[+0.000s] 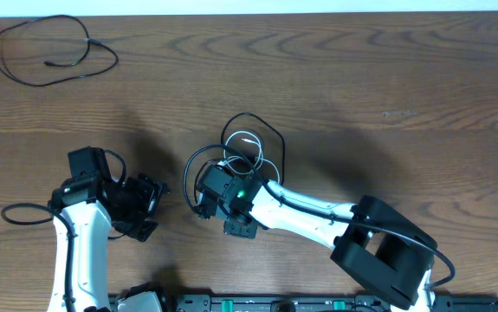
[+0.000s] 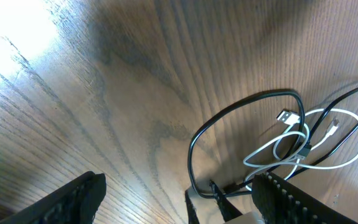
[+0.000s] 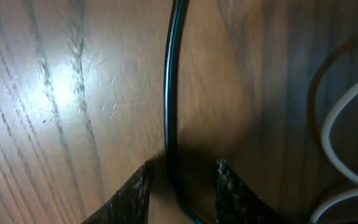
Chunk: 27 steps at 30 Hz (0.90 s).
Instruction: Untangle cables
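Left gripper (image 1: 151,208): near L side of table (image 1: 361,78), fingers wide apart, nothing btwn them, aimed toward tangle but apart from it. Right gripper (image 3: 182,190): just R of the left one, at near-L edge of tangle, low over the wood; fingers a little apart, straddling black cord (image 3: 170,93), which runs straight btwn the tips w/ bare wood showing beside it, so not pinched as far as wrist view shows. Tangle (image 1: 249,147): mid-table, just beyond right gripper; black cord in several overlapping loops, one big loop swung out to the L. White cord (image 2: 286,116): shorter, coiled in small loops inside and across the black loops; flat white plug lies free on the wood within the big loop; where black and white cross, which lies on top cannot be told. Second black cord (image 1: 89,39): far L corner, well apart from tangle, one loose open loop lying flat, small plug end inside the loop
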{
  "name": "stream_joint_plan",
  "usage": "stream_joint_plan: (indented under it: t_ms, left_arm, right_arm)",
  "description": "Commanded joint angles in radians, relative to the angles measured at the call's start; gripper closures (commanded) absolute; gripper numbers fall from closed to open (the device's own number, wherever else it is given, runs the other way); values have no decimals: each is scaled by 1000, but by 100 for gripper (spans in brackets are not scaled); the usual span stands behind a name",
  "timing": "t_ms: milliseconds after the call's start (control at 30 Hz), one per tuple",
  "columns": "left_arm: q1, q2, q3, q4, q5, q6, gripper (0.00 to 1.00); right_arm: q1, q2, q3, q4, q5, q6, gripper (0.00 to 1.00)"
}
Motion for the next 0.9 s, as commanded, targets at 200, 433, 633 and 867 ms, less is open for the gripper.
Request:
stream_joint_plan:
  t_ms: [200, 433, 633, 867]
  left_arm:
    - [2, 2, -6, -2, -2, 14, 19]
    - [2, 2, -6, -2, -2, 14, 20]
    - [2, 2, -6, -3, 10, 14, 26]
    - [2, 2, -6, -3, 96, 13, 27]
  right_arm:
    - [-9, 20, -63, 41, 3, -18, 80]
    - [-10, 20, -64, 72, -2, 56, 99]
    - [-40, 19, 13, 73, -263, 266, 99]
    - [-126, 19, 29, 172, -662, 387, 99]
